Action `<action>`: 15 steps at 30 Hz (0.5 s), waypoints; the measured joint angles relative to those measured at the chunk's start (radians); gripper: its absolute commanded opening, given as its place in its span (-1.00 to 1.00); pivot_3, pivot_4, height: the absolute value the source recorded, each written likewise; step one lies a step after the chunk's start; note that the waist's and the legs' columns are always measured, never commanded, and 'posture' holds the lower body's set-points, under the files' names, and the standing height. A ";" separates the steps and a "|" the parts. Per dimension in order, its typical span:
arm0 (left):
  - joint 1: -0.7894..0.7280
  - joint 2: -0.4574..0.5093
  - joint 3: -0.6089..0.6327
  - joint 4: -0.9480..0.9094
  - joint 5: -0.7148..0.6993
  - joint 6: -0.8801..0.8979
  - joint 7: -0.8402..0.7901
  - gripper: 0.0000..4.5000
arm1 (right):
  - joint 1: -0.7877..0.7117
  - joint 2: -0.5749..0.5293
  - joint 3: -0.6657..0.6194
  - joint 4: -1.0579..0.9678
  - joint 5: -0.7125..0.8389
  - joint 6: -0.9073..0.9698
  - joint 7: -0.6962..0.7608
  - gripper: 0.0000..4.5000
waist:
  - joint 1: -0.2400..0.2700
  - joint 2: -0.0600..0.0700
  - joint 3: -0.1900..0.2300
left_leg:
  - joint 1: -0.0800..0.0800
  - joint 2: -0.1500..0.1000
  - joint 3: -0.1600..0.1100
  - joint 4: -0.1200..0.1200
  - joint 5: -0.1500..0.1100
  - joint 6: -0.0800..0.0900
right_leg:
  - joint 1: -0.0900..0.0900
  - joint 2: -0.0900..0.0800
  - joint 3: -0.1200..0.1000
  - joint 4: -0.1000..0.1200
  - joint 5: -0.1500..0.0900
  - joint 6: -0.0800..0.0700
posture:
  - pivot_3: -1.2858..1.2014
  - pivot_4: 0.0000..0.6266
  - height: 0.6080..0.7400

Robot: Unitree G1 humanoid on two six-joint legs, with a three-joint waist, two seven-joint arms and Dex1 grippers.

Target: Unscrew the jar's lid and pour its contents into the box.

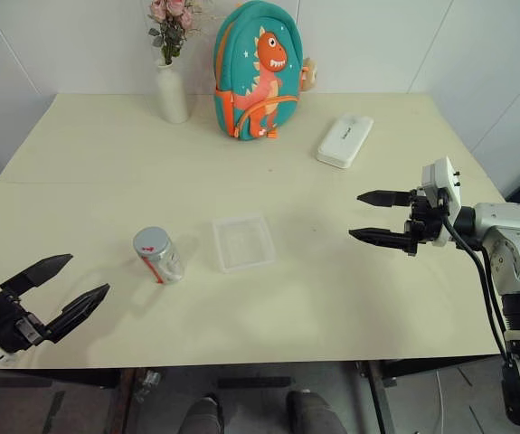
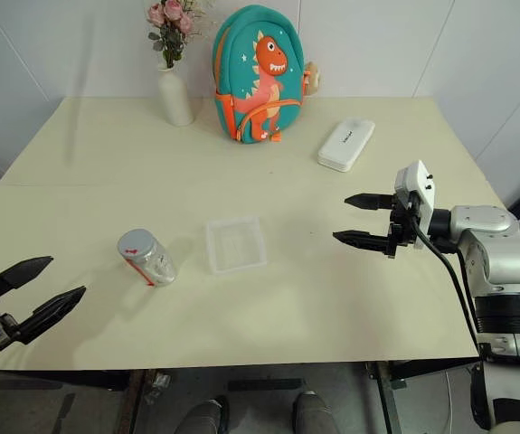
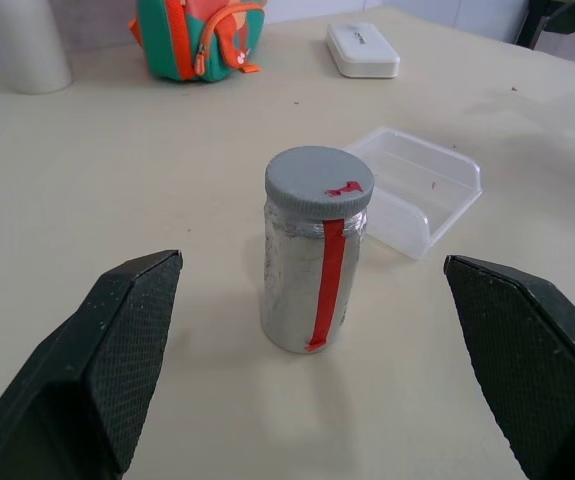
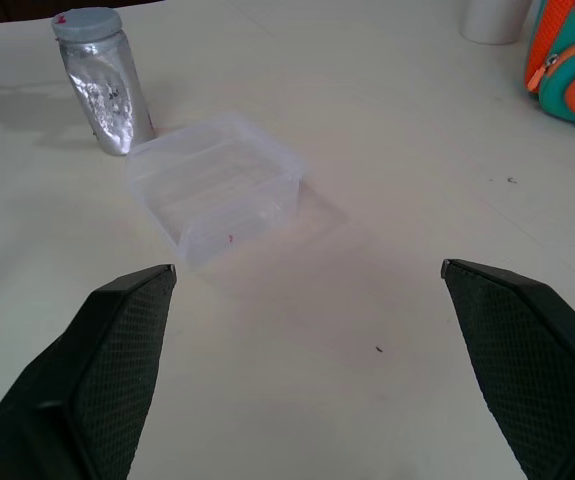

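**Both end effectors spread wide, jar capped on the desk**

We see the jar point(image 1: 159, 257) standing upright on the cream desk point(image 1: 79, 163), toward our left side, with its grey lid point(image 3: 319, 182) screwed on and a red strip running down its wall. Just beside it, toward the middle of the desk and apart from it, sits the clear plastic box point(image 1: 242, 241), open side up. We cannot make out the contents through the jar's wall.

Our left end effector point(image 1: 68, 286) hovers at the near left edge of the desk, its two black fingers spread wide and gripping nothing; in the left wrist view the jar stands ahead of the fingers, not touching either one. Our right end effector point(image 1: 374, 217) hangs over the right part of the desk, pointing toward the box, fingers likewise fully apart and empty, well clear of the box.

At the far side of the desk stand a white flower vase point(image 1: 173, 92), a teal dinosaur backpack point(image 1: 258, 72) and a white oblong case point(image 1: 345, 140).
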 measured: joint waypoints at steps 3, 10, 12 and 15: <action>0.000 0.000 -0.003 -0.010 0.002 0.008 0.020 1.00 | 0.002 0.000 -0.001 -0.008 0.006 0.004 -0.006 0.99 | 0.000 0.000 0.000 | 0.000 0.000 0.000 0.000 0.000 0.000 | 0.000 0.000 0.000 0.000 0.000 0.000 | 0.03 -0.52 1.00; 0.031 -0.056 -0.056 -0.085 0.019 0.009 0.094 1.00 | 0.012 -0.001 -0.001 -0.007 0.007 0.008 0.000 0.99 | 0.001 0.000 0.000 | 0.000 0.000 0.000 0.001 0.000 0.000 | 0.000 0.000 0.000 0.000 0.000 0.001 | 0.03 -0.52 1.00; 0.032 -0.099 -0.085 -0.126 0.033 0.006 0.141 1.00 | 0.011 -0.001 -0.001 -0.008 0.014 0.024 0.002 0.99 | 0.002 0.000 0.000 | 0.000 0.000 0.000 0.001 0.000 0.000 | 0.001 0.000 0.001 0.000 0.001 0.001 | 0.03 -0.52 1.00; 0.048 -0.151 -0.147 -0.174 0.072 0.002 0.196 1.00 | 0.009 0.000 0.001 -0.009 0.015 0.029 0.010 0.99 | 0.002 0.000 0.000 | 0.000 0.000 0.001 0.003 0.000 0.000 | 0.001 0.000 0.001 0.000 0.001 0.002 | 0.03 -0.52 1.00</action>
